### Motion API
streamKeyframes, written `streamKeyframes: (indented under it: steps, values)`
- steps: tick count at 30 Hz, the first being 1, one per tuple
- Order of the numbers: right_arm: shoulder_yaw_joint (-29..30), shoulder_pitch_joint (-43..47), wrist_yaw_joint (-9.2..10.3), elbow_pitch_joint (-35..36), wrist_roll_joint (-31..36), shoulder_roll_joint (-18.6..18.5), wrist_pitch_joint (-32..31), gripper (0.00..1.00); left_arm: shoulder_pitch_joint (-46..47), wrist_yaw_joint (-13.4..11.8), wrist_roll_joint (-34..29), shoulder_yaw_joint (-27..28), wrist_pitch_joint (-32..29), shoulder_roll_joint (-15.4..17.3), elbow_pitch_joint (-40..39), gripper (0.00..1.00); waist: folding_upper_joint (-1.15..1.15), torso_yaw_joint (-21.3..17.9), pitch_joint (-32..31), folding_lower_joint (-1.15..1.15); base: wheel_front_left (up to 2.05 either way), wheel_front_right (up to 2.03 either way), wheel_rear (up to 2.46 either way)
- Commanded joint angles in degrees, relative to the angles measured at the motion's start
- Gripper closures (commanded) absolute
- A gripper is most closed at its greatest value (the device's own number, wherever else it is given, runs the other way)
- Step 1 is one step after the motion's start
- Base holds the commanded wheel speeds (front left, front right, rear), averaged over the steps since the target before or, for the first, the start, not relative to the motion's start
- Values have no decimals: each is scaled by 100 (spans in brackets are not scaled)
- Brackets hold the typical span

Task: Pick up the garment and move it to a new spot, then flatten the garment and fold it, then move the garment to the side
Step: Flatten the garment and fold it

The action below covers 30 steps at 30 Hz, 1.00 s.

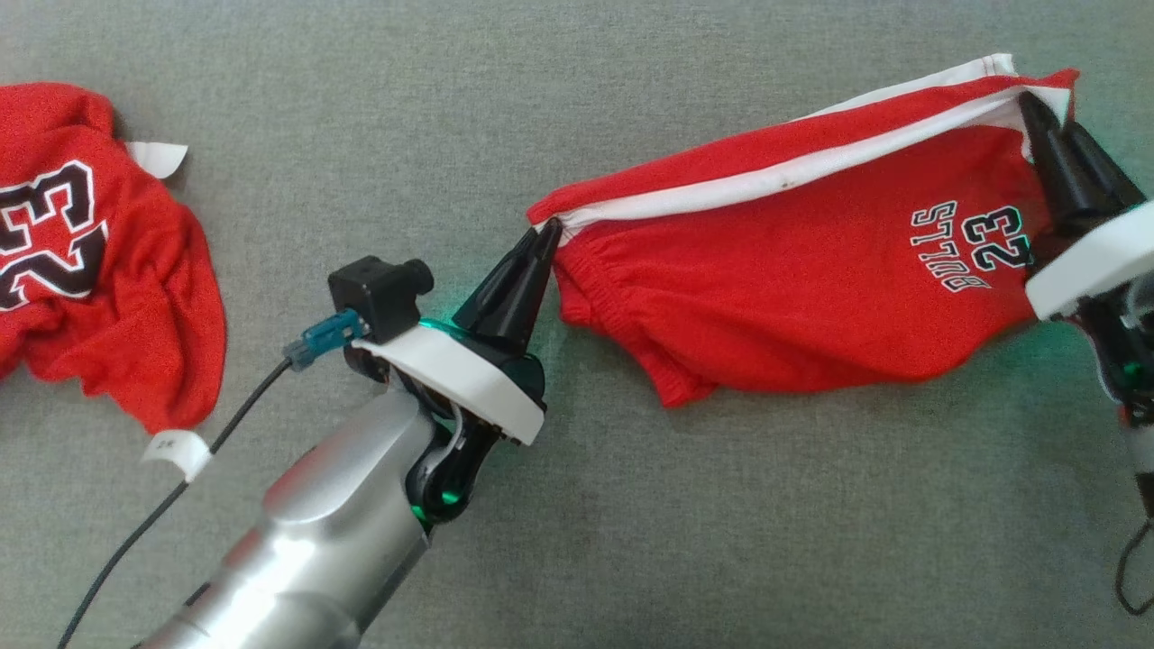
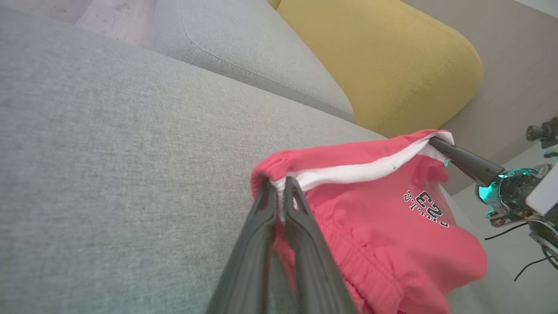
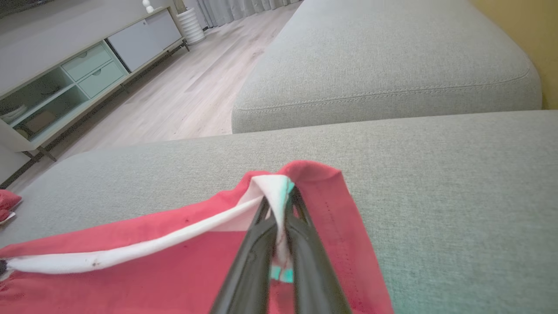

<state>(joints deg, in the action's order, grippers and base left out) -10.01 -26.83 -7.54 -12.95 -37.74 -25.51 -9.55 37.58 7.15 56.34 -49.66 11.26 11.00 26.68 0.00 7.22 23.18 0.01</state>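
Observation:
The garment (image 1: 811, 270) is a pair of red shorts with a white side stripe and "BULLS 23" in black print. It hangs stretched between my two grippers above the grey cushion (image 1: 577, 90). My left gripper (image 1: 548, 233) is shut on the waistband end of the stripe, seen close up as the left gripper (image 2: 281, 185) pinches white cloth of the garment (image 2: 383, 226). At the right, my right gripper (image 1: 1037, 113) is shut on the hem corner. In the right wrist view the right gripper (image 3: 279, 203) clamps the white and red edge of the garment (image 3: 130, 279).
A second red jersey (image 1: 90, 261) with a "23" print lies crumpled at the far left of the cushion. Another grey cushion (image 3: 383, 65) and a yellow cushion (image 2: 383, 61) lie beyond. A wooden floor (image 3: 183, 91) and a low cabinet (image 3: 78, 74) stand past the sofa edge.

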Motion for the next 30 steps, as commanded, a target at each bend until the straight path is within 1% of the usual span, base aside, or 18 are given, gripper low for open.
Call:
streamKeyframes:
  steps: [1, 2, 3, 8, 12, 14, 17, 22, 26, 30]
  values:
    - [-121, -120, 5, 47, 17, -116, 82, 5, 217, 32, 77, 82, 85, 51, -57, 53, 0, 13, 25, -1, 0, 0, 0]
    - [-176, -178, 5, -43, 6, -103, 110, 0, 249, 32, 123, 32, 113, 47, -14, 19, 0, 13, 31, -1, 0, 0, 0]
    - [-223, -227, 5, -118, -8, -95, 154, 0, 276, 32, 169, -15, 143, 46, 31, 0, 0, 11, 31, -1, 0, 0, 0]
    - [-430, -213, 5, -276, -136, -124, 401, 0, 320, 33, 192, -183, 298, 78, 238, 0, 0, -8, -51, -1, 0, 0, 0]
    - [-497, 137, 5, -137, -387, -201, 475, 0, 172, 18, -129, -77, 365, 145, 328, 0, 0, -59, -181, -1, 0, 0, 0]
    - [-429, 374, 5, -80, -526, -219, 480, 0, 20, -162, -559, 230, 370, 146, 150, 0, 0, -67, -242, -1, 0, 0, 0]
    - [-228, 642, 5, -90, -647, -227, 490, 0, -417, -534, -1401, 768, 372, 97, -354, 0, 0, -55, -303, -1, 0, 0, 0]
    - [132, 610, 5, -509, -539, -183, 424, 0, -1332, -1044, -2770, 1500, 373, -120, -1395, 0, 0, 65, -371, -1, 0, 0, 0]
    - [277, 280, 5, -1107, -187, -145, 222, 0, -1964, -1306, -3597, 1827, 373, -350, -2078, 0, 0, 239, -382, -1, 0, 0, 0]
    - [390, -76, 5, -1772, 246, -116, 117, 0, -2426, -1419, -4098, 1974, 374, -527, -2515, 0, 0, 466, -385, -1, 0, 0, 0]
